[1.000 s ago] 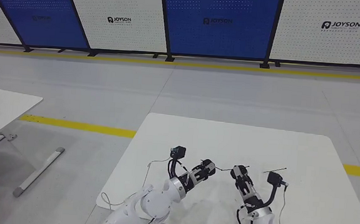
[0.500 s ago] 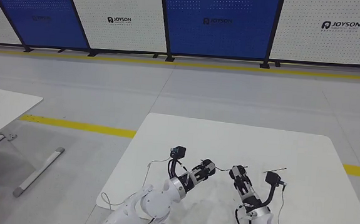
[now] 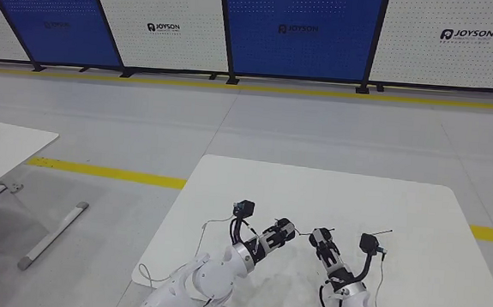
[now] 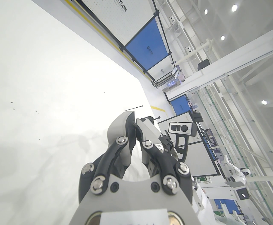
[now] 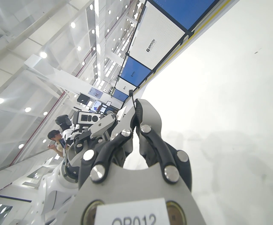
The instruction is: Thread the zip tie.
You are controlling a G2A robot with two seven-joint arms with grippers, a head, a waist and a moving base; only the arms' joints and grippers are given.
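Black zip tie (image 5: pixel 132 100) pinched tight in the right gripper (image 5: pixel 136 115), its head poking clear above the white table (image 3: pixel 253 188). The left gripper (image 4: pixel 135 125), clamped shut on what looks like the tail, sits just beside, seemingly lined up to feed it through.

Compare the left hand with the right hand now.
The right hand pinches the zip tie, its head poking past the tips; the left hand shows just a dark speck there, too small to name. In the top view the left hand angles rightward, the right hand leftward, tips close. Both are shut.
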